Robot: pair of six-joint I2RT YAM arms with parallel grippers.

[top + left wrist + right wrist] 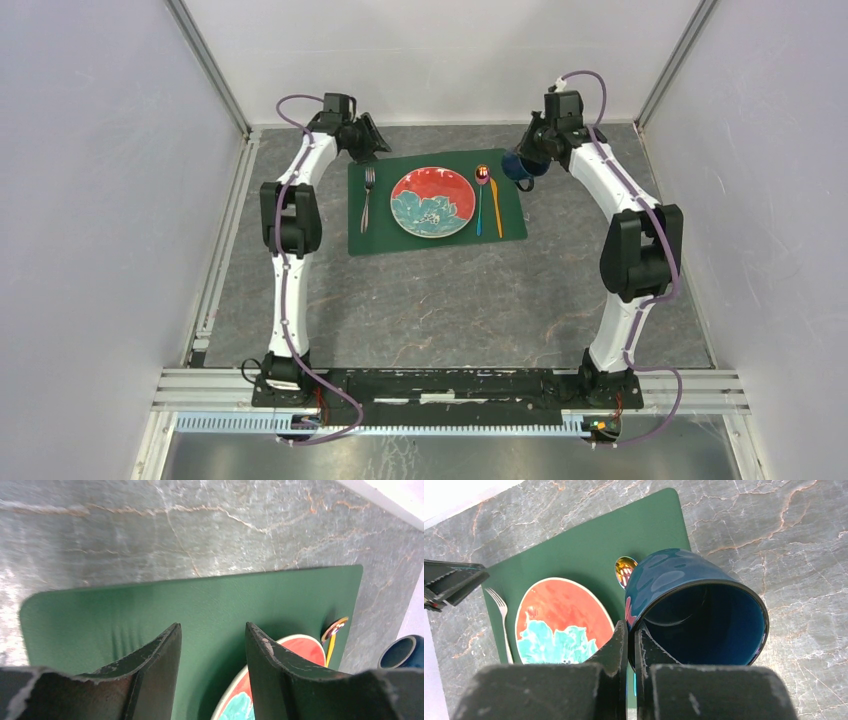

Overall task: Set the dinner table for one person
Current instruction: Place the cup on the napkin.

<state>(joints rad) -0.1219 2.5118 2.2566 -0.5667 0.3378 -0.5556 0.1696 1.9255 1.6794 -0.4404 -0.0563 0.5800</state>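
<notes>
The grey stone dinner table bears a dark green placemat. On the mat lie a red plate with a teal flower, a fork left of it, and a blue-handled spoon and an orange-handled utensil right of it. My right gripper is shut on the rim of a dark blue mug, one finger inside and one outside. The mug is tilted by the mat's far right corner. My left gripper is open and empty above the mat's far left corner.
White walls and metal rails enclose the table on three sides. The left gripper shows at the left edge of the right wrist view. Bare stone lies right of the mat, and more lies between the mat and the arm bases.
</notes>
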